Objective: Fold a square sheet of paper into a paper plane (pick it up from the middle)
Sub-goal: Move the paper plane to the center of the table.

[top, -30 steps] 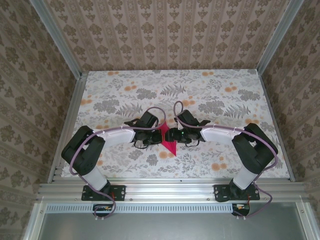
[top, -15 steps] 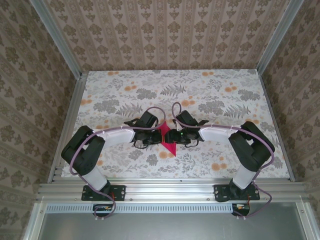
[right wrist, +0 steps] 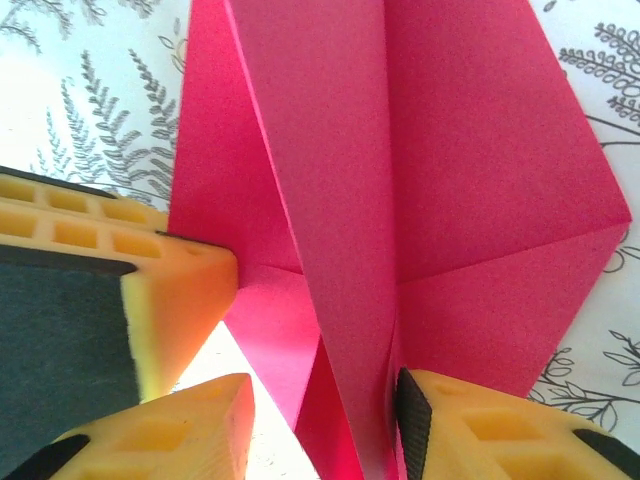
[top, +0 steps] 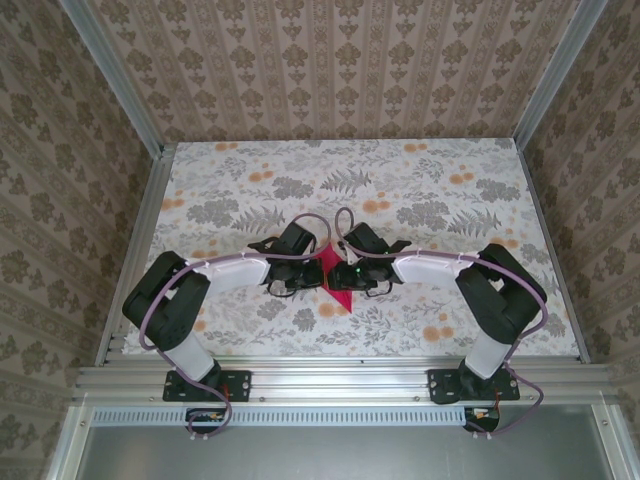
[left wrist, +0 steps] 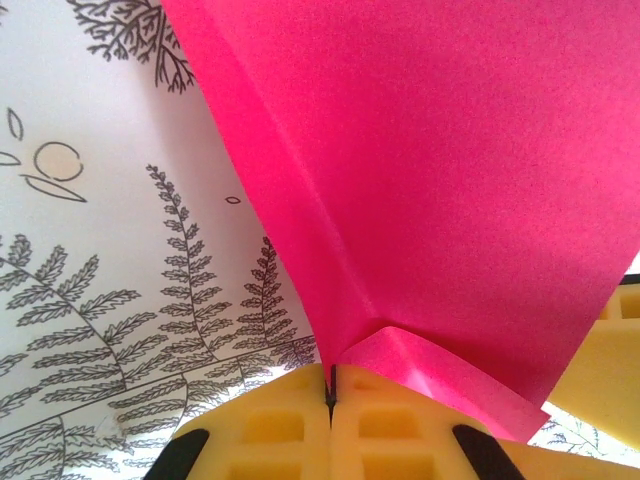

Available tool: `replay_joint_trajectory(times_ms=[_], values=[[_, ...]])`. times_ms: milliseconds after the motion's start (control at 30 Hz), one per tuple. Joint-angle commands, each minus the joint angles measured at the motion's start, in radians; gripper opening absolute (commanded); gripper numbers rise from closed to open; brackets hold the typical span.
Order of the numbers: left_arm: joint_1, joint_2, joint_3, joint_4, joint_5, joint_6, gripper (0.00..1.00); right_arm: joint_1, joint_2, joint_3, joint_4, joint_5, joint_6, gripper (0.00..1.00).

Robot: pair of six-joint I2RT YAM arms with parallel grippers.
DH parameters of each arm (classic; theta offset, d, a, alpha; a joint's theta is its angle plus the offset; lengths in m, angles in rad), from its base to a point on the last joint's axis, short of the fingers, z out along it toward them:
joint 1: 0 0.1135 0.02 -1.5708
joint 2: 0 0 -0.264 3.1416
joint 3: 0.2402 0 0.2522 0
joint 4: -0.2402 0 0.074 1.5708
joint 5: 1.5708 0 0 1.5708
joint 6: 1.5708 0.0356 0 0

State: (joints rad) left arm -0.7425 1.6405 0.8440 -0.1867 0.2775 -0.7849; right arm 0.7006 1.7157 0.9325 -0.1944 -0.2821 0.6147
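The magenta-red sheet of paper (top: 340, 296) lies at the table's middle, folded into a pointed, kite-like paper plane shape with lengthwise creases (right wrist: 330, 200). My left gripper (top: 318, 272) is shut on its edge; the yellow fingertips (left wrist: 290, 420) meet with the paper (left wrist: 430, 180) pinched in the seam. My right gripper (top: 346, 274) faces it from the right. Its jaws stand apart around a raised lengthwise flap (right wrist: 350, 400), with daylight between the left pad (right wrist: 190, 425) and the flap, while the right pad (right wrist: 415, 425) lies against the paper. The left gripper's finger (right wrist: 170, 300) touches the paper's left side.
The floral-print tabletop (top: 400, 190) stretches behind and to both sides of the grippers. Patterned walls and aluminium frame rails (top: 330, 380) enclose the table. Both arms' elbows (top: 165, 300) (top: 505, 290) sit near the front corners.
My right gripper has slid left toward the paper and its jaws have narrowed around the flap. The left gripper has stayed shut on the paper.
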Motion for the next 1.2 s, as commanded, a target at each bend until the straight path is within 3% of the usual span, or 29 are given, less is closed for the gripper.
replay_joint_trajectory(times_ms=[0, 500, 700, 767, 867, 1000, 1167], values=[[0.009, -0.011, -0.004, -0.020, 0.009, 0.023, 0.00, 0.016, 0.024, 0.041, -0.079, 0.063, -0.036, 0.41], [0.011, -0.015, -0.005, -0.022, 0.011, 0.024, 0.00, 0.063, 0.091, 0.136, -0.187, 0.162, -0.072, 0.28], [0.011, -0.025, -0.008, -0.019, 0.015, 0.022, 0.00, 0.068, 0.076, 0.147, -0.220, 0.190, -0.075, 0.15], [0.011, -0.036, -0.008, -0.015, 0.024, 0.020, 0.04, 0.071, 0.058, 0.150, -0.236, 0.201, -0.070, 0.07], [0.009, -0.074, -0.012, -0.010, 0.026, 0.014, 0.15, 0.072, 0.024, 0.160, -0.296, 0.257, -0.053, 0.07], [0.010, -0.163, -0.028, -0.015, 0.000, 0.005, 0.37, 0.068, -0.024, 0.177, -0.421, 0.387, -0.020, 0.07], [0.012, -0.271, -0.064, -0.065, -0.102, -0.013, 0.46, 0.053, -0.004, 0.213, -0.522, 0.479, 0.022, 0.09]])
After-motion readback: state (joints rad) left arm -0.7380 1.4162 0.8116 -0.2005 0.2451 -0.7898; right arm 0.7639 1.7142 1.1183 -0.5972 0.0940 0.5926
